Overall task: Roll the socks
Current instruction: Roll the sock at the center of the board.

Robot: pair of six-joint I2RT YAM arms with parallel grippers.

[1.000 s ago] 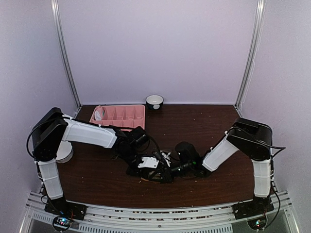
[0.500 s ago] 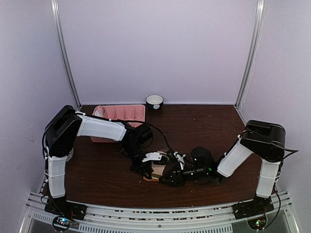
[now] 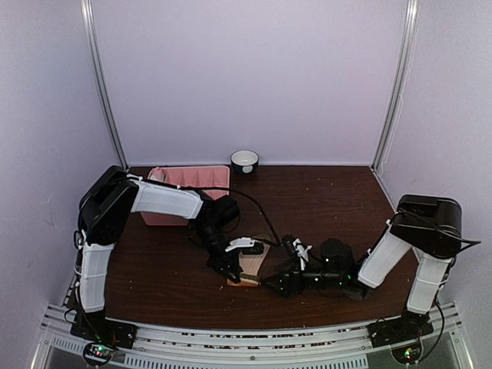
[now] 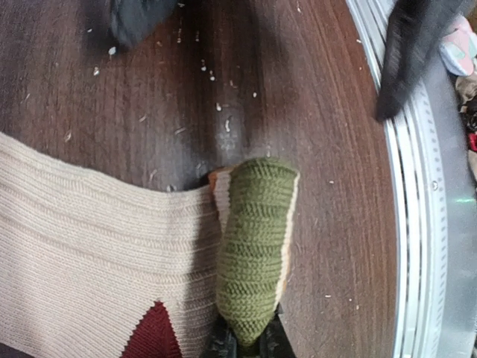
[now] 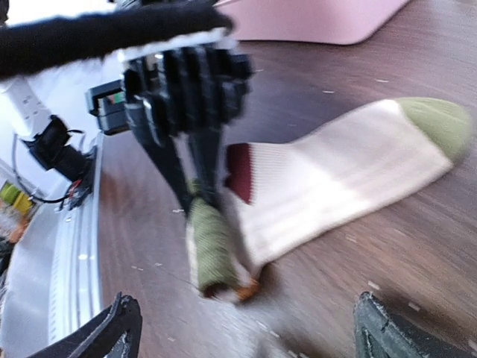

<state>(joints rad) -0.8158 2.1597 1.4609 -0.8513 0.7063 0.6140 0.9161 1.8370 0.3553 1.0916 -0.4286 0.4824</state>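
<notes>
One of the socks, tan with a maroon heel and olive-green toe and cuff, lies flat near the table's front edge. Its green cuff end is rolled into a short tube. My left gripper is shut on that roll from above, seen in the right wrist view as dark fingers clamping the roll. My right gripper stands wide open just right of the sock, touching nothing; in the top view it points left at the roll. The sock's toe lies flat. The other sock is out of view.
A pink divided tray sits at the back left, a small white bowl just right of it. The metal rail runs along the front edge close to the roll. Crumbs dot the dark wood tabletop.
My right gripper has opened wide, let go of the sock and drawn back to the right. The left arm has shifted right with the rolled cuff still pinched.
</notes>
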